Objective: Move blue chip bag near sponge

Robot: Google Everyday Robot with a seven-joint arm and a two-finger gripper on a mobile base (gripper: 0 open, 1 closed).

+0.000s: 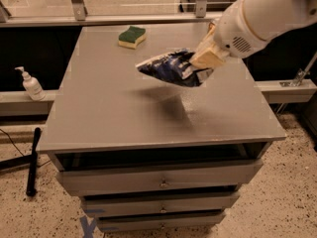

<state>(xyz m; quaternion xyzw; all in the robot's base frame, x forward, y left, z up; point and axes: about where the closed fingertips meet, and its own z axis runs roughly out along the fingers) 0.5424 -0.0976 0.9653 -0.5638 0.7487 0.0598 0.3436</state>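
The blue chip bag [171, 67], dark navy foil with white lettering, hangs in the air above the grey table [114, 113], held at its right end. My gripper [204, 61], with tan fingers under the white arm, is shut on that end. The bag's shadow falls on the tabletop below it. The sponge [132, 36], green top over yellow body, lies at the back of the table, up and to the left of the bag and apart from it. The drink can is hidden behind my arm.
A white pump bottle [31, 85] stands on the ledge left of the table. A black pole [32, 160] leans on the floor at left. Drawers [161, 182] sit under the tabletop. A metal rail runs behind the table.
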